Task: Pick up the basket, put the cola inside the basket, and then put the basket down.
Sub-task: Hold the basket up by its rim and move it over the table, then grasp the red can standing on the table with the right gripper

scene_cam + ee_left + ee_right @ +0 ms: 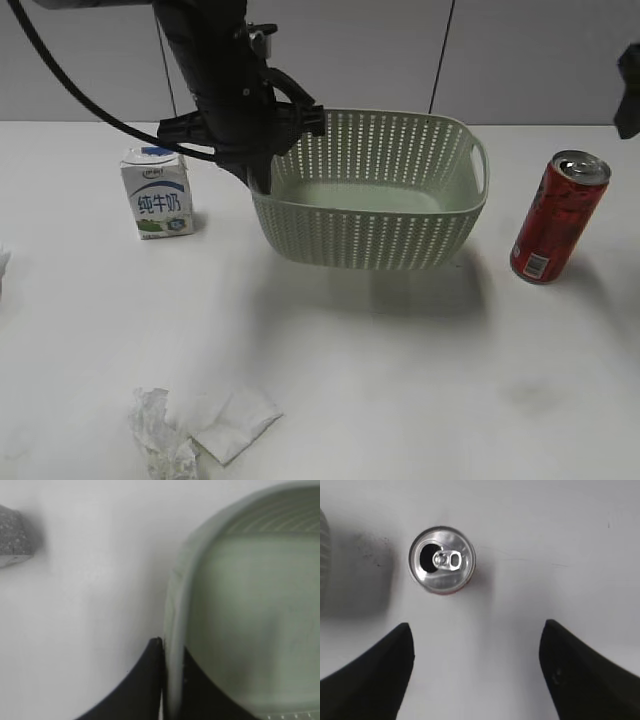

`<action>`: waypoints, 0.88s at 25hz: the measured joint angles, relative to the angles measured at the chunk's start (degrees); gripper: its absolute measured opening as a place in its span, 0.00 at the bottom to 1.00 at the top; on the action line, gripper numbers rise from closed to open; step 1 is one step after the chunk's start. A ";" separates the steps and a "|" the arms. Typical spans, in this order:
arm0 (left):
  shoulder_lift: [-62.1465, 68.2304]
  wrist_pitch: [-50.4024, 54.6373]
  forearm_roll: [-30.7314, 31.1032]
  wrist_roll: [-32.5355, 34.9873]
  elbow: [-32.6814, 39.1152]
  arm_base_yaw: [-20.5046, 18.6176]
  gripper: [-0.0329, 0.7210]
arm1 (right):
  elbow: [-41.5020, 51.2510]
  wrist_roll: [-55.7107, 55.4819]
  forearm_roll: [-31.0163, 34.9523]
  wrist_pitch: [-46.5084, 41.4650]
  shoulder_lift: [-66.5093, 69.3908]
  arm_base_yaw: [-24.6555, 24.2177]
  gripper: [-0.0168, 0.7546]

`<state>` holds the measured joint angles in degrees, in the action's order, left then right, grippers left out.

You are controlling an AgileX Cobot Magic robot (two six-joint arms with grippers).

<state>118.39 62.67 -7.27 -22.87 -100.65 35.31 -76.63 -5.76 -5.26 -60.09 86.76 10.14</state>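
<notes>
Sage-green plastic, the basket (pixel 372 190) hangs tilted, its left rim pinched in the left claw (pixel 161 652), lifted off the counter (pixel 400 380). The right claw (pixel 475 645) gapes wide, empty, above the cola (pixel 442 561), standing right of the basket on bare counter.

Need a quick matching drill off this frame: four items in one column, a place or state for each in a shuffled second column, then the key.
Column 1:
1. basket
2. cola
3. milk carton
4. crumpled tissue

Column 2:
A. near table edge, front left
B. standing right of the basket, top opened
C. rim pinched by the left gripper, lifted clear of its shadow
D. upright, left of the basket

Pairs: 1-C, 2-B, 3-D, 4-A

The right gripper hangs open above the cola.
</notes>
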 joint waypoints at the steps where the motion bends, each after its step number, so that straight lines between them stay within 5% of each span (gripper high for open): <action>1: 0.00 -0.34 -0.24 0.00 0.00 -0.03 0.04 | -1.63 0.13 0.00 0.00 2.77 -0.21 0.79; 10: 0.00 -0.72 -0.14 -0.05 0.00 -0.07 0.04 | -6.49 1.32 -1.77 -0.44 16.61 -0.35 0.79; 22: 0.00 -0.83 -0.07 -0.11 0.32 -0.14 0.04 | -13.75 1.37 -2.40 -5.22 15.60 -0.35 0.79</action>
<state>118.39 61.84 -7.34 -22.98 -100.33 35.16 -90.37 -4.39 -7.66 -65.31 102.36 9.79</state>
